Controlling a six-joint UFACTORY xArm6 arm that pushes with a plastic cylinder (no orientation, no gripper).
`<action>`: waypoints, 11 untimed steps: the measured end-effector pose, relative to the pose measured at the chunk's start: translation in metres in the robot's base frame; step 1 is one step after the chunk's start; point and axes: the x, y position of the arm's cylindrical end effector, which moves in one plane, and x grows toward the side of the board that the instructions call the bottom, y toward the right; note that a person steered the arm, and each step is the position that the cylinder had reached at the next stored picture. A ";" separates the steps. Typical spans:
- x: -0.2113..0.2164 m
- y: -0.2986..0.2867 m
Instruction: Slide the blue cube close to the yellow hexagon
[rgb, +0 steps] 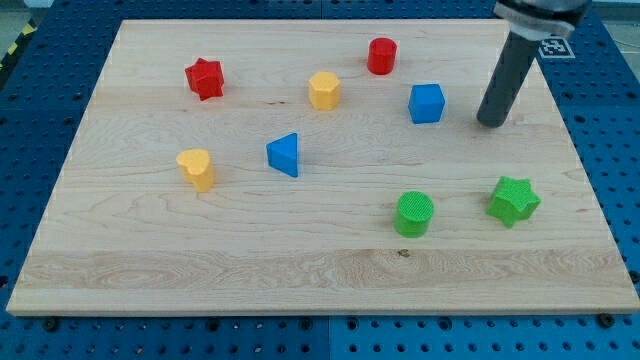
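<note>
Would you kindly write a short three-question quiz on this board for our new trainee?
1. True or false: my tip touches the blue cube.
2. Which block lies nearest the yellow hexagon? A) red cylinder B) green star C) yellow heart
3. Fill in: my tip stands to the view's ____ of the blue cube.

Key: 1 false, a gap shows; 2 A; 3 right.

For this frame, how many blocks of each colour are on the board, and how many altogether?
Red: 2, red star and red cylinder
Yellow: 2, yellow hexagon and yellow heart
Blue: 2, blue cube and blue triangle
Green: 2, green cylinder and green star
Total: 8
</note>
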 end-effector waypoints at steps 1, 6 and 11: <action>0.001 -0.027; -0.018 -0.053; -0.020 -0.103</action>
